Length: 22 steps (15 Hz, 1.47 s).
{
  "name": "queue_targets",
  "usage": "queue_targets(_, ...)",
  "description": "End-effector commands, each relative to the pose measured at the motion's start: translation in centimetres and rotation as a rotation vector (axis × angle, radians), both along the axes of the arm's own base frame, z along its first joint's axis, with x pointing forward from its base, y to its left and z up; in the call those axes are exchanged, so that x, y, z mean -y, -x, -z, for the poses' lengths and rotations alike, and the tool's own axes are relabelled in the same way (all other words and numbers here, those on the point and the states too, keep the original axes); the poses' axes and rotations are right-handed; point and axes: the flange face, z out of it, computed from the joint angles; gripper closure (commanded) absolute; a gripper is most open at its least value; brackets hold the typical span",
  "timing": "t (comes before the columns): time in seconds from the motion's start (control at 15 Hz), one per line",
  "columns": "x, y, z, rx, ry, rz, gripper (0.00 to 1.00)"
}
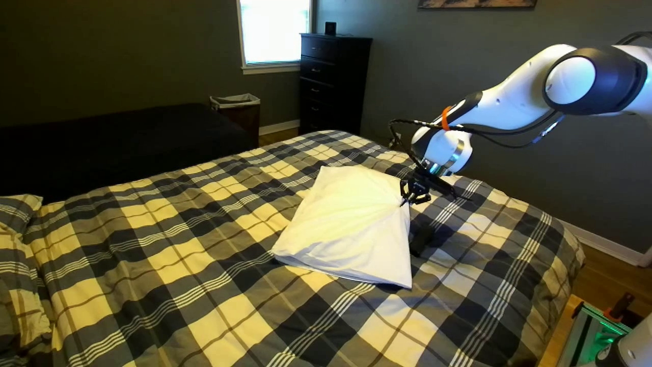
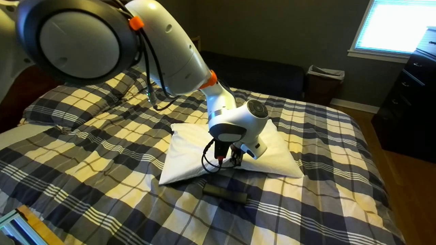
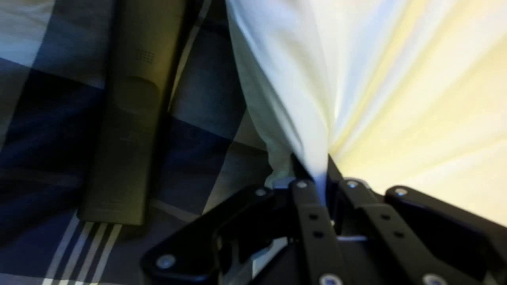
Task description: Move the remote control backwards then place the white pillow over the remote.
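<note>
The white pillow [image 1: 346, 224] lies on the plaid bed and shows in both exterior views [image 2: 185, 153]. My gripper [image 1: 409, 198] is shut on a pinched fold of its edge; creases fan out from the jaws in the wrist view [image 3: 317, 170]. The pillow fabric fills the right of the wrist view [image 3: 435, 118]. The dark remote control [image 2: 224, 194] lies flat on the bedspread just beside the gripped edge, uncovered. It also shows in the wrist view [image 3: 130, 118], left of the jaws, and in an exterior view [image 1: 422, 238]. The arm hides the pillow's middle in an exterior view [image 2: 238, 132].
The plaid bedspread [image 1: 178, 244] is under everything. Plaid pillows [image 2: 68, 105] lie at the head of the bed. A wood-edged stand [image 1: 558, 331] is by the bed's near edge. A dark dresser [image 1: 331, 84] and a hamper [image 1: 237, 114] stand beyond the bed.
</note>
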Motion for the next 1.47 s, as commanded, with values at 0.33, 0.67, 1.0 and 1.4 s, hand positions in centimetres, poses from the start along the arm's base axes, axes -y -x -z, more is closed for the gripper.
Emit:
queue_targets(0.33, 0.8, 7.3, -4.1, -0.049, -0.019, 0.192, 0.97)
queue_targets(0.67, 0.7, 11.0, -5.0, -0.081, -0.034, 0.304, 0.97)
queue_targets(1.0, 1.9, 15.1, -5.1, -0.111, -0.05, 0.477, 0.97)
queue_targets(1.4, 3.0, 18.6, -5.4, -0.104, -0.102, 0.722, 0.97)
